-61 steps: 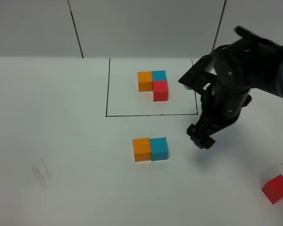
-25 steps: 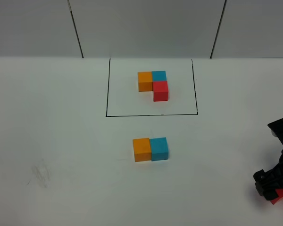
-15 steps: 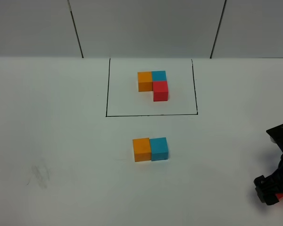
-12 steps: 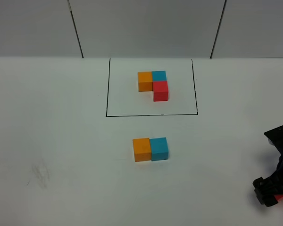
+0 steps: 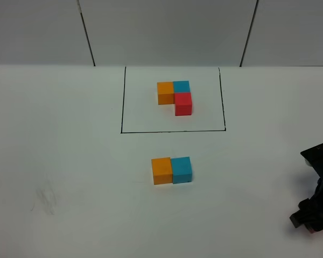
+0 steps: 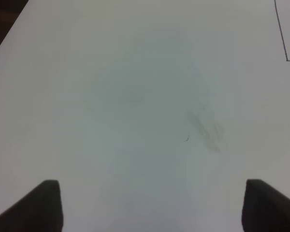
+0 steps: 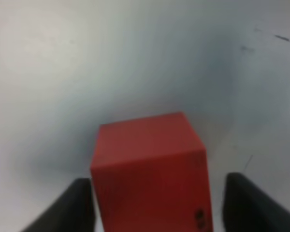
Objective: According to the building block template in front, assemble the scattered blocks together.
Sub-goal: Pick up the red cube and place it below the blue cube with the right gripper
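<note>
The building block template [image 5: 175, 97] is an orange, blue and red L inside a black drawn rectangle at the back centre. Of the scattered blocks, the orange cube [image 5: 161, 171] and the light blue cube [image 5: 181, 169] sit side by side, touching, in front of the frame. The red cube [image 7: 150, 166], with a small black mark, lies at the front right, almost hidden in the exterior high view. My right gripper [image 5: 310, 217] [image 7: 152, 205] straddles it; one finger [image 7: 79, 205] is at its side and the other finger [image 7: 244, 203] stands a narrow gap away. My left gripper [image 6: 152, 208] is open over bare table.
A grey smudge [image 5: 46, 199] [image 6: 205, 130] marks the white table at the front left. A corner of the drawn rectangle [image 6: 285, 48] shows in the left wrist view. Grey wall panels [image 5: 167, 32] close off the back.
The right arm has swung from beside the blue cube to the front right and come down over the red cube, which is now almost covered. The other cubes have not moved.
</note>
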